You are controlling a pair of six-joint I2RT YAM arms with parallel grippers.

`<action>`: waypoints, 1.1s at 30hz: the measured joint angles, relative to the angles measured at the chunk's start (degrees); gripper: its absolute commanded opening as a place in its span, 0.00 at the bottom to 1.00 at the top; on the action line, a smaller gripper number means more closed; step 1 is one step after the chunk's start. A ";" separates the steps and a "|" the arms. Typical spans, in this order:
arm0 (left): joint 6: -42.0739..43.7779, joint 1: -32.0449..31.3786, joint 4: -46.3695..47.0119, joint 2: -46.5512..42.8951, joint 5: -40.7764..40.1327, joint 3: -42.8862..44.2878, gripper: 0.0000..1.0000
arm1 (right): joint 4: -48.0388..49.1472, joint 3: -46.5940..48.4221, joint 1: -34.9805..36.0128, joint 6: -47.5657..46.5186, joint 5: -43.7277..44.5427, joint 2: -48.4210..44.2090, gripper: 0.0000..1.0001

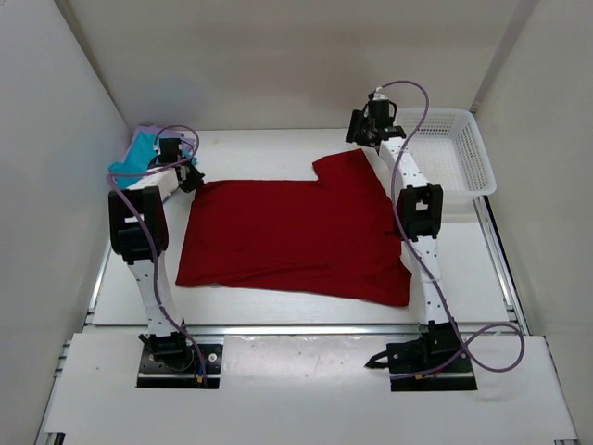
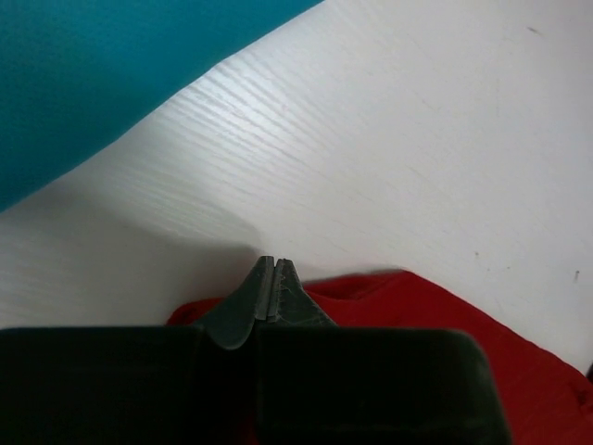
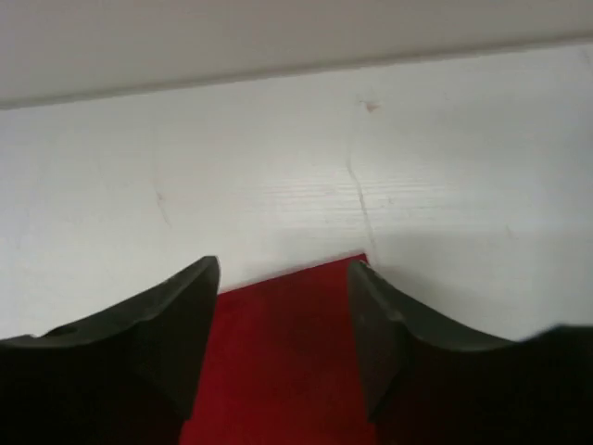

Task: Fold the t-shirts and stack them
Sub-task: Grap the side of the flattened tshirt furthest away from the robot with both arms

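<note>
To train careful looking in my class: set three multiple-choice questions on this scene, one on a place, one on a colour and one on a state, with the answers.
1. Where on the table does the white mesh basket stand?
A. near left corner
B. centre
C. far right corner

2. What colour is the t-shirt spread flat in the middle?
A. teal
B. dark red
C. lavender

3. What state is the right hand in?
A. open, fingers apart
B. shut, fingers together
C. shut on the basket

Answers:
1 C: the top view shows it at the far right edge.
2 B: red cloth covers the centre.
3 A: the right wrist view shows a wide gap between the fingers.
</note>
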 measured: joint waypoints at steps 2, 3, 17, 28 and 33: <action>-0.22 -0.02 0.74 -0.07 0.61 0.02 0.00 | -0.28 2.45 -0.55 0.28 -0.66 2.58 0.58; -0.24 -0.02 0.90 -0.07 0.83 0.02 0.00 | -0.39 -1.09 -0.85 0.61 -1.31 1.18 0.59; -2.10 -0.24 3.41 -0.07 1.92 0.02 0.00 | -3.93 3.10 -5.55 6.93 -10.36 4.59 0.52; -3.13 -0.24 5.38 -0.07 2.84 -0.61 0.00 | -1.11 2.80 -5.75 11.45 -16.83 5.81 0.30; -3.52 -0.17 6.08 -0.07 3.19 -0.94 0.00 | -0.74 2.80 -5.81 13.05 -18.43 6.51 0.11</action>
